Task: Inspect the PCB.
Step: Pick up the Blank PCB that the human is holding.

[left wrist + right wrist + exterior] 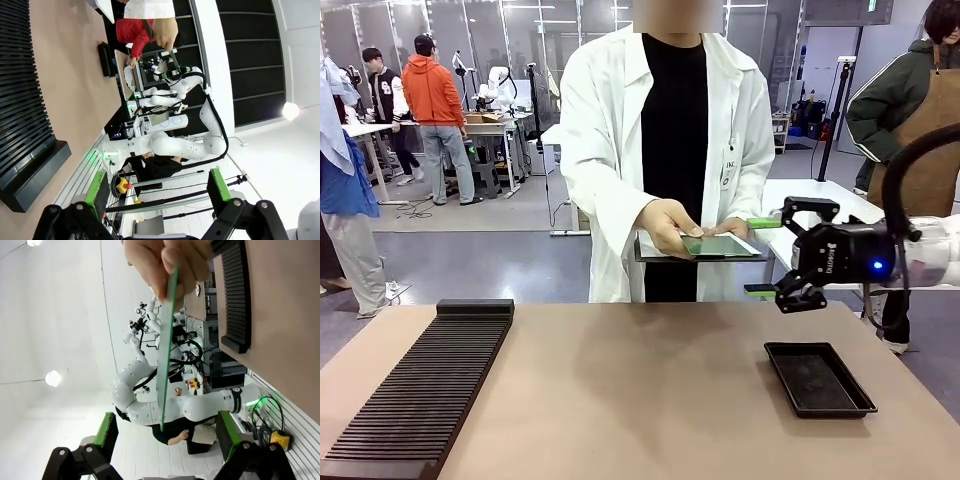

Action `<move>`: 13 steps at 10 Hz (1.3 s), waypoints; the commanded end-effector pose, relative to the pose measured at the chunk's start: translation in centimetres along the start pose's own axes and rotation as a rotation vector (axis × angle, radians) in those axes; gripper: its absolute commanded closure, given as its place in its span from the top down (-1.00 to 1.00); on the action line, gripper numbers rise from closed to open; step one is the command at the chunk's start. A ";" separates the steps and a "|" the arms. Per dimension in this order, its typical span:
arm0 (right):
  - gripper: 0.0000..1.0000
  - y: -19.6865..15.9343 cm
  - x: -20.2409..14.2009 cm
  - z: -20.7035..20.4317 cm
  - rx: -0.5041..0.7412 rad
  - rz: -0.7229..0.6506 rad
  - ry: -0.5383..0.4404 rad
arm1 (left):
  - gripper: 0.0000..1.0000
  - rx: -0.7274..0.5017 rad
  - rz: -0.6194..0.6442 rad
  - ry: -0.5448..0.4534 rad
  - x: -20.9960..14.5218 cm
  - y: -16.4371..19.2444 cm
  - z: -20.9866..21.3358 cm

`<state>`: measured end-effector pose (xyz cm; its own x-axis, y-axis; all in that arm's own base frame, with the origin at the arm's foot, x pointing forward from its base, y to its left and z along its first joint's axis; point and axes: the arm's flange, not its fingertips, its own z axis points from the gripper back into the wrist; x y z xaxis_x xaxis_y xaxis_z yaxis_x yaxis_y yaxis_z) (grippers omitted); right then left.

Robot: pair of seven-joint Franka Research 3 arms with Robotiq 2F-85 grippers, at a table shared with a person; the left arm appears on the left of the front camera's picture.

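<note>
A person in a white coat holds the PCB (720, 245), a thin pale green board, flat at waist height beyond the table's far edge. My right gripper (754, 256) points at it from the right and is open, one green pad above and one below the board's near corner. In the right wrist view the PCB (165, 355) shows edge-on, pinched by the person's hand (165, 260). Its lower end hangs in the gap of the right gripper (165, 432), touching neither pad. My left gripper (157, 190) is open with nothing between its fingers.
A shallow black tray (818, 378) lies on the brown table (640, 400) at the right. A long black slotted rack (420, 390) runs along the left side. A darker flat board (655, 256) sits under the PCB in the person's hands. Other people stand farther back.
</note>
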<state>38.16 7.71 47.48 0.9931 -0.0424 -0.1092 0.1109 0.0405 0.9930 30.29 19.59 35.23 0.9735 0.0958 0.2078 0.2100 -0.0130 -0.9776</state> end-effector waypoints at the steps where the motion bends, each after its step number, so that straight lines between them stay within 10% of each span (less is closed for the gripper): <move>1: 1.00 0.6 1.6 -1.5 -0.002 -0.037 -0.019 | 1.00 0.008 0.005 0.002 0.1 -0.5 -0.1; 6: 1.00 0.2 2.7 -4.3 0.024 -0.048 -0.033 | 1.00 0.008 0.005 0.002 0.1 -0.5 -0.1; 10: -1.00 0.0 2.2 -4.9 0.054 -0.032 -0.022 | 1.00 0.008 0.005 0.002 0.1 -0.5 -0.1; 13: -0.87 -0.1 2.1 -4.7 0.056 -0.030 -0.040 | 1.00 0.008 0.005 0.002 0.1 -0.5 -0.1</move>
<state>40.38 11.93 46.83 0.9881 -0.0542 -0.1436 0.1436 -0.0039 0.9896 30.29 19.59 35.23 0.9735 0.0957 0.2079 0.2100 -0.0130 -0.9776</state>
